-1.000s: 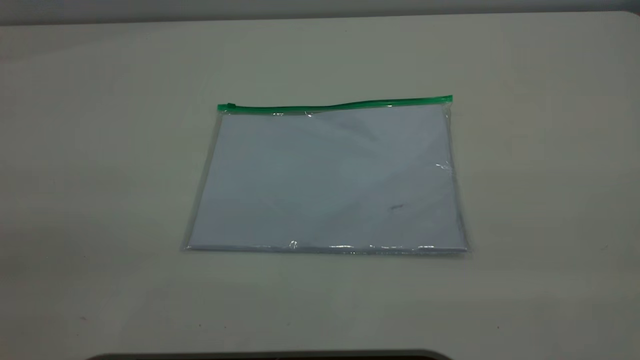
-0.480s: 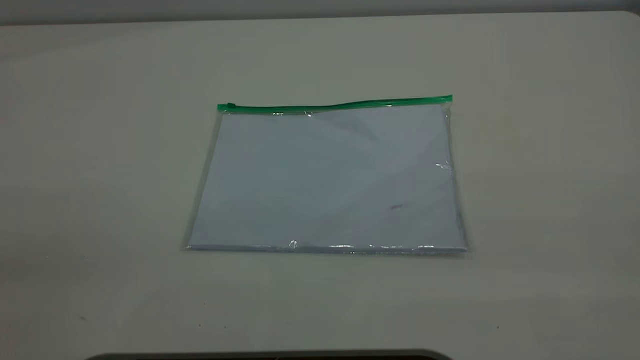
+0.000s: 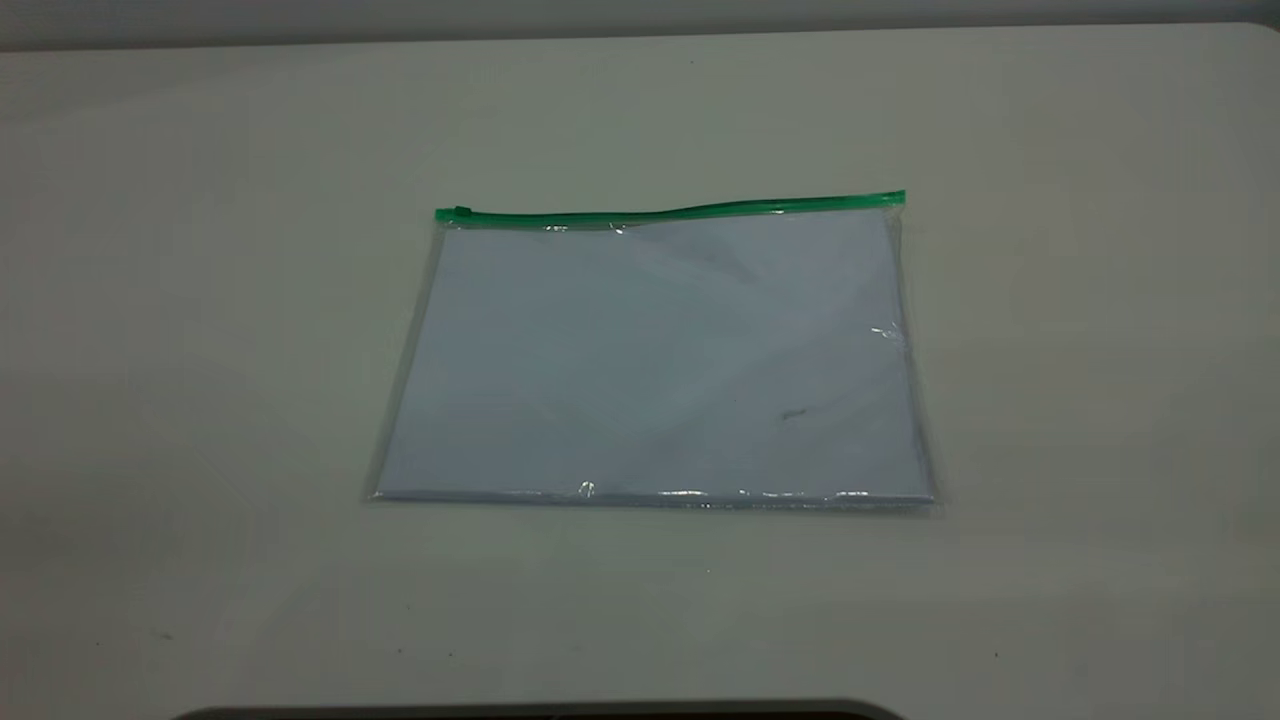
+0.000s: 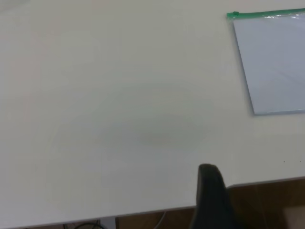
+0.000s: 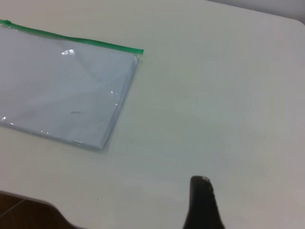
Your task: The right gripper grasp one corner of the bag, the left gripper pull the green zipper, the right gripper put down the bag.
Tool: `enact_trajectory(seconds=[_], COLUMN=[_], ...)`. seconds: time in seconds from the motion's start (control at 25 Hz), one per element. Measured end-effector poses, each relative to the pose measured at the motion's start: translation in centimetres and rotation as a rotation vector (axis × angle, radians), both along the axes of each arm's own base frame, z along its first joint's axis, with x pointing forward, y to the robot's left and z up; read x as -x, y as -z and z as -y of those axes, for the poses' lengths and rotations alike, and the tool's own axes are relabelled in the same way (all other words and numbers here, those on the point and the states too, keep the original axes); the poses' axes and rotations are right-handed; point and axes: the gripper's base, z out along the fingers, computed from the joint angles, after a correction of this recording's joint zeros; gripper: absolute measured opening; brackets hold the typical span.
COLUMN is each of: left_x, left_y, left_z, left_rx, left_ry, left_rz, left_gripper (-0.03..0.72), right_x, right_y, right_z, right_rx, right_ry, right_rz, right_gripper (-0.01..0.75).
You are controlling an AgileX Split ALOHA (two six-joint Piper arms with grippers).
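The bag [image 3: 650, 360] lies flat in the middle of the white table [image 3: 200, 300], with pale grey-blue sheets inside. The green zipper [image 3: 670, 210] runs along its far long edge, and the small slider tab [image 3: 461, 212] sits at the left end. Neither gripper shows in the exterior view. In the left wrist view the left gripper [image 4: 209, 191] is a black wedge near the table's edge, far from the bag [image 4: 276, 62]. In the right wrist view the right gripper [image 5: 202, 200] is a black wedge over bare table, well apart from the bag [image 5: 62, 86] and its zipper [image 5: 71, 38].
A dark rounded cut-out [image 3: 540, 712] marks the table's near edge in the exterior view. The table's far edge [image 3: 640, 35] meets a grey wall. Brown floor [image 4: 267, 205] shows past the table edge in the left wrist view.
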Motion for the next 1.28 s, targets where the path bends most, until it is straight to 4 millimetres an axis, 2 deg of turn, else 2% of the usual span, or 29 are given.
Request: enact_trajectory(seconds=[0.48,0.8,1.28], left_x=[0.0,0.0,0.0], left_y=[0.0,0.0,0.0], left_z=[0.0,0.0,-0.01], left_rx=[0.0,0.0,0.002], left_ry=[0.0,0.0,-0.003], left_rz=[0.0,0.0,0.0], left_gripper=[0.536,0.536,0.536], right_x=[-0.01,-0.06,-0.06], right_y=[0.01,0.03,0.03], right_z=[0.08,0.73,0.8], right_rx=[0.001,-0.033,-0.036], right_ry=[0.01,0.114,0.125], right_rz=[-0.001,-0.007,-0.007], right_gripper=[0.564,0.564,0.564])
